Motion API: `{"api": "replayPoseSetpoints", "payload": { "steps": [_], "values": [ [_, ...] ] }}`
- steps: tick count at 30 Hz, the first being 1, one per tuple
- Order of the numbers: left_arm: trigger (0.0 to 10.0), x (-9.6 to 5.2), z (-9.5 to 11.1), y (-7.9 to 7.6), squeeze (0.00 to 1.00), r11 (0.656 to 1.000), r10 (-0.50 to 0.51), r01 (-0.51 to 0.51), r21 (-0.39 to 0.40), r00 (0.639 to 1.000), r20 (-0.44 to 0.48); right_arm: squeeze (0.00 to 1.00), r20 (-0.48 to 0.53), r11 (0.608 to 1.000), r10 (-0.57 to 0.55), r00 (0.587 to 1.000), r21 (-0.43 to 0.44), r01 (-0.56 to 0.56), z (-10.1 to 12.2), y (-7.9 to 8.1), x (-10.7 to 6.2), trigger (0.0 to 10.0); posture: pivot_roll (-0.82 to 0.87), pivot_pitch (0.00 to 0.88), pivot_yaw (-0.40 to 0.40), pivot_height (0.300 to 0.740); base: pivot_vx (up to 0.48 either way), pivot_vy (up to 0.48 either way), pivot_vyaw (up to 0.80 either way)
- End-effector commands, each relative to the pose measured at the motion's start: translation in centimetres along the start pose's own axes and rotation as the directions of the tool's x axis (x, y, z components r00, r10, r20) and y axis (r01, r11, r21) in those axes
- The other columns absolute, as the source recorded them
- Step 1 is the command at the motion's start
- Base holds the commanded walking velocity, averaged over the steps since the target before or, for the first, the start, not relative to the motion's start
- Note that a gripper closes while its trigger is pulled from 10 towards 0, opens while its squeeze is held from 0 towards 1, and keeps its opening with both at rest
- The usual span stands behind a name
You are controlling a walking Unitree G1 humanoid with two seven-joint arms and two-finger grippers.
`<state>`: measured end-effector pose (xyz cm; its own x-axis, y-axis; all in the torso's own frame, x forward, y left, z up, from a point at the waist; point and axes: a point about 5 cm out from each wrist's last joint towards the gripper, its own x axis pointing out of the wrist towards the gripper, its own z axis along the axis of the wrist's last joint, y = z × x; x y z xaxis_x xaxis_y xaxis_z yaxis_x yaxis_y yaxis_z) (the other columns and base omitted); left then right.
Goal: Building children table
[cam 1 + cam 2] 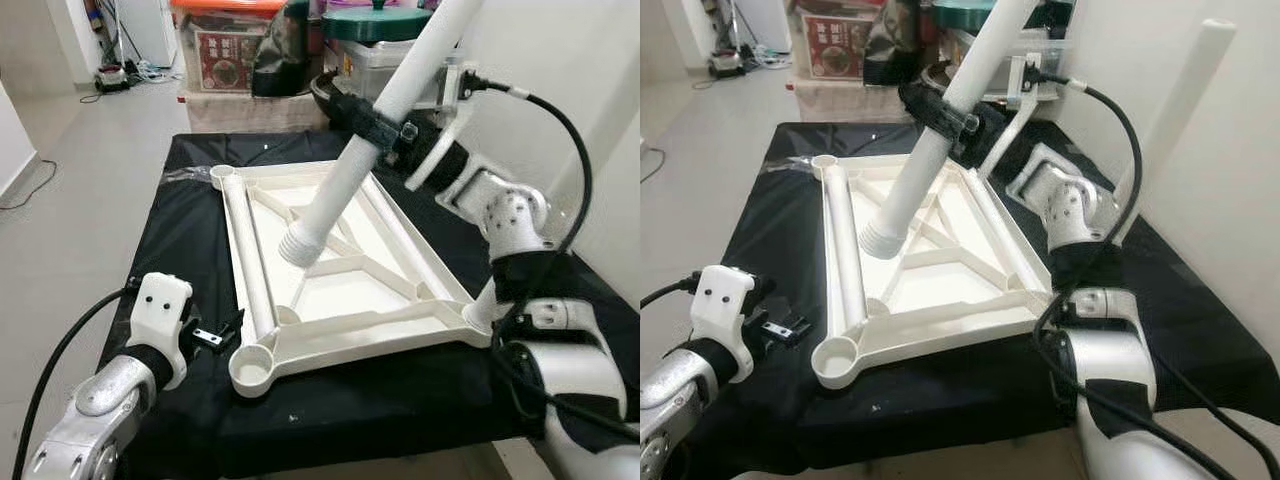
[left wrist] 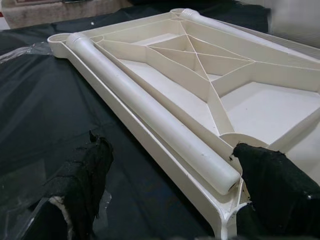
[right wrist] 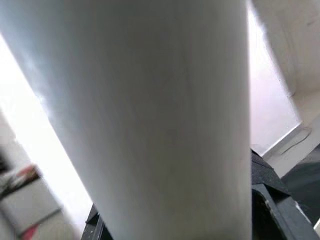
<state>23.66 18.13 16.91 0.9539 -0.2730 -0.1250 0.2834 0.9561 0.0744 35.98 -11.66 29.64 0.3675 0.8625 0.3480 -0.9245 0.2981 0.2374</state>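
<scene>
The right gripper [image 1: 375, 128] is clamped around a white table leg [image 1: 345, 180], which slants with its threaded end low over the upturned tabletop [image 1: 340, 290] on the black cloth [image 1: 180, 220]. The left gripper [image 1: 222, 335] hangs with fingers apart just off the tabletop's seven o'clock corner socket [image 1: 252, 368]. A second leg [image 2: 150, 105] lies loose along the nine o'clock edge. Brought down at this slant, the thread could likely cross-thread or shove the unheld tabletop aside.

We see black cloth [image 1: 180, 250] spread out flat. Behind it, clear box [image 1: 228, 45] with orange lid, black bag [image 1: 280, 45], green pot lid [image 1: 377, 22]. Wires on grey floor [image 1: 90, 170].
</scene>
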Motion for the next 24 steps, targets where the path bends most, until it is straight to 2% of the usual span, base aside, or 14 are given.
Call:
{"api": "replayPoseSetpoints", "payload": {
  "steps": [1, 3, 6, 8, 11, 16, 24],
  "values": [
    [10.0, 0.0, -0.4, -0.4, 0.00, 0.999, -0.024, 0.024, -0.024, 1.000, -0.008, 0.00, -0.025, 0.999, 0.028, 0.999, -0.023, -0.029, -0.2, 0.5, 0.2, 0.0, 0.06, 0.000, -0.077, 0.740, 0.000, 0.431, 0.00],
    [10.0, 0.2, -0.1, -0.6, 0.00, 0.999, -0.033, 0.034, -0.030, 0.999, 0.011, 0.00, -0.106, 0.997, 0.031, 0.994, -0.066, -0.038, -2.4, 1.1, -0.3, 0.0, 0.06, 0.000, -0.073, 0.740, 0.000, 0.431, 0.00],
    [10.0, 0.2, -0.1, -0.6, 0.00, 0.999, -0.032, 0.032, -0.028, 0.999, 0.015, 0.00, -0.114, 0.997, 0.028, 0.993, -0.072, -0.036, -2.6, 1.2, -0.4, 0.0, 0.06, 0.000, -0.073, 0.740, 0.000, 0.431, 0.00],
    [10.0, 0.1, -0.1, -0.6, 0.00, 0.999, -0.024, 0.025, -0.041, 1.000, 0.019, 0.00, -0.136, 0.997, 0.004, 0.991, -0.078, -0.015, -3.8, 1.4, -0.4, 0.0, 0.07, 0.000, -0.077, 0.740, 0.000, 0.000, 0.00],
    [10.0, 0.1, -0.1, -0.6, 0.00, 0.999, -0.024, 0.025, -0.041, 1.000, 0.019, 0.00, -0.136, 0.997, 0.004, 0.991, -0.078, -0.015, -3.8, 1.4, -0.4, 0.0, 0.07, 0.000, -0.077, 0.740, 0.000, 0.000, 0.00],
    [10.0, 0.1, -0.7, -0.9, 0.00, 0.998, -0.032, 0.032, -0.047, 0.999, -0.001, 0.00, -0.145, 0.997, -0.017, 0.989, -0.080, 0.005, -5.3, 2.1, -0.5, 0.0, 0.06, 0.000, -0.063, 0.740, 0.000, 0.000, 0.00],
    [10.0, 0.6, -0.8, -1.8, 0.00, 0.996, -0.057, 0.057, -0.070, 0.998, -0.008, 0.00, -0.213, 0.991, 0.028, 0.977, -0.123, -0.056, -5.9, 3.2, -1.8, 0.0, 0.05, 0.000, -0.059, 0.740, 0.000, 0.000, 0.00]
  ]
}}
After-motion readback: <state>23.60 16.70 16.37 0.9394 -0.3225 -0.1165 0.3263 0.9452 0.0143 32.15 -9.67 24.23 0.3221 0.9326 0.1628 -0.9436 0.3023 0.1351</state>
